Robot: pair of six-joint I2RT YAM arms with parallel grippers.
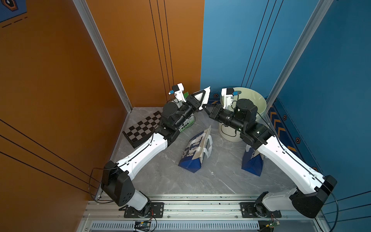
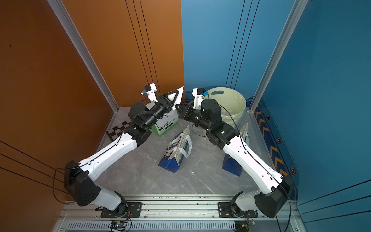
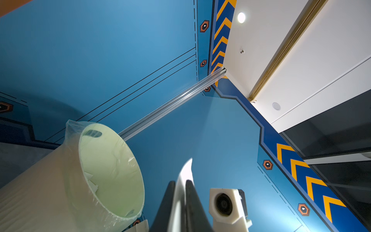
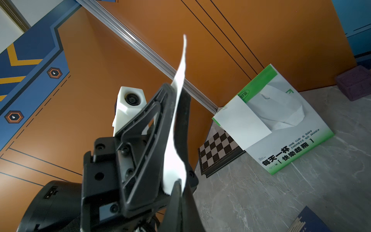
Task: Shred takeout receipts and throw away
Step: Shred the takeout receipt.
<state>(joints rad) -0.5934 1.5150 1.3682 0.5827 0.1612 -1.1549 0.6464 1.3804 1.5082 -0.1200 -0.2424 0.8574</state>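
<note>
A white takeout receipt (image 1: 208, 92) (image 4: 180, 76) stands upright in the air near the back wall, between the fingers of my left gripper (image 1: 204, 93) (image 3: 179, 181). Those fingers are slightly parted, and the slip pokes out past their tips. My right gripper (image 1: 203, 107) (image 4: 181, 183) is just below, shut on the receipt's lower corner. A second white receipt (image 4: 243, 124) is stuck to the upper face of the green-and-white bag (image 4: 291, 124). To the right stands the pale green bin (image 1: 259, 100) (image 3: 112, 160), lined with clear plastic, with white paper scraps (image 3: 90, 180) inside.
A blue-and-white bag (image 1: 196, 148) lies mid-table and another (image 1: 252, 162) sits under my right forearm. A folded chessboard (image 1: 140, 128) lies at the back left, beside the green bag. A purple block (image 4: 353, 82) rests by the orange wall. Walls enclose the table on three sides.
</note>
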